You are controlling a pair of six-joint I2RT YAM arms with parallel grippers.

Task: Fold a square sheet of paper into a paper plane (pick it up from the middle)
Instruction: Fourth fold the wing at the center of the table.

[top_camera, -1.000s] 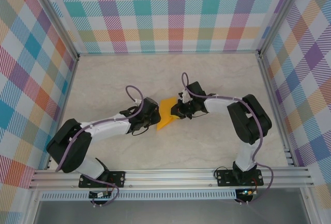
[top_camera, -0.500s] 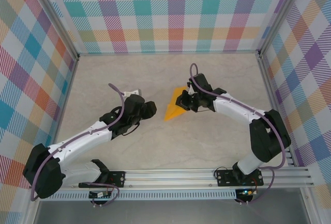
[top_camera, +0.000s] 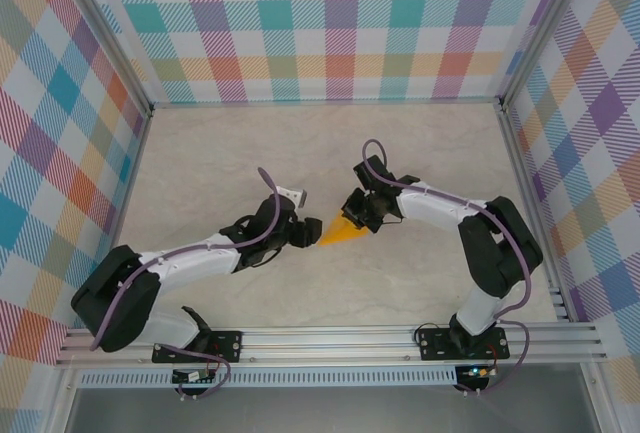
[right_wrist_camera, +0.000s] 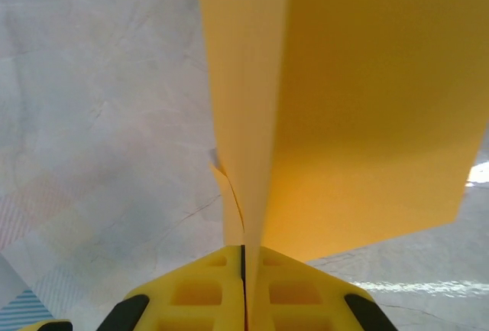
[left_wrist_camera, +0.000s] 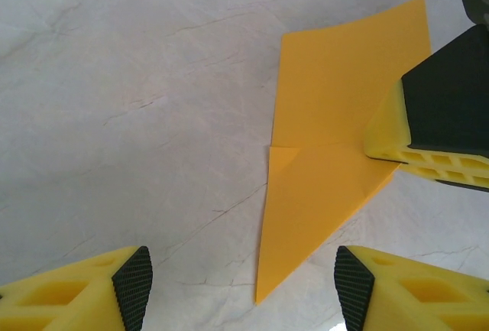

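The square sheet of paper (top_camera: 337,232) is orange-yellow and folded into a narrow pointed shape like a paper plane, with its tip pointing left. My right gripper (top_camera: 357,215) is shut on its wide end, and the paper (right_wrist_camera: 344,102) rises from between the closed yellow jaws (right_wrist_camera: 244,262). My left gripper (top_camera: 304,225) is open just left of the tip. In the left wrist view the pointed paper (left_wrist_camera: 328,163) is held above the table. Its tip reaches down between my spread fingertips (left_wrist_camera: 243,285) without touching them. The right gripper's yellow finger (left_wrist_camera: 428,132) sits on the paper's right edge.
The pale marbled tabletop (top_camera: 250,153) is walled by checked panels (top_camera: 330,23) at the back and on both sides. An aluminium rail (top_camera: 330,338) runs along the near edge by the arm bases.
The left arm swung back in toward the paper and its jaws opened wider. The right gripper turned the paper's tip toward the left gripper.
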